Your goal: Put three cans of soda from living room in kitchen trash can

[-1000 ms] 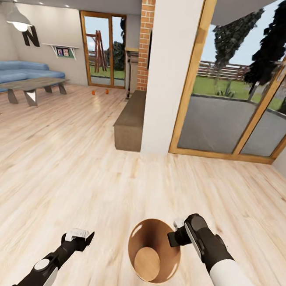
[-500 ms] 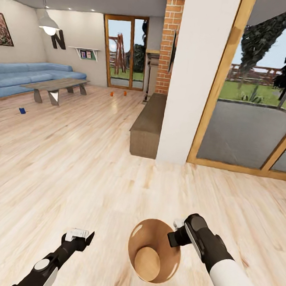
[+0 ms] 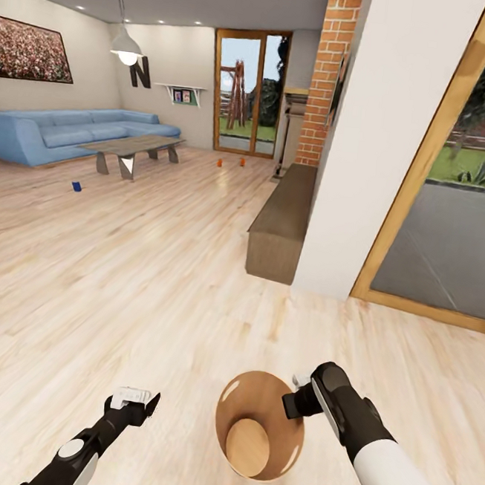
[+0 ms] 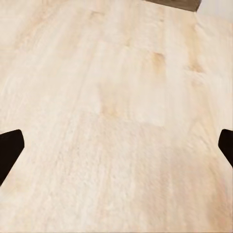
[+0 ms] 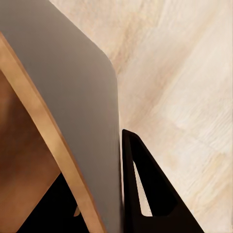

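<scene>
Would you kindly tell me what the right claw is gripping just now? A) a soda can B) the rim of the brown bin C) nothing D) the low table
B: the right claw is clamped over the bin wall, one finger pressed against its outside.

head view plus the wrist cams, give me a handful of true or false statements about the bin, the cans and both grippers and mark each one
1. The right gripper is clamped on the rim of the trash can. True; in the right wrist view the wall sits between its fingers.
2. The trash can already holds a soda can. False: its bottom is bare.
3. The left gripper is open and holds nothing. True; the left wrist view has only plank floor between the fingertips.
4. Two orange soda cans stand on the low table. False: they stand on the floor near the glass doors, beyond the low table.
5. The blue sofa is against the far wall at the head view's left. True.
</scene>
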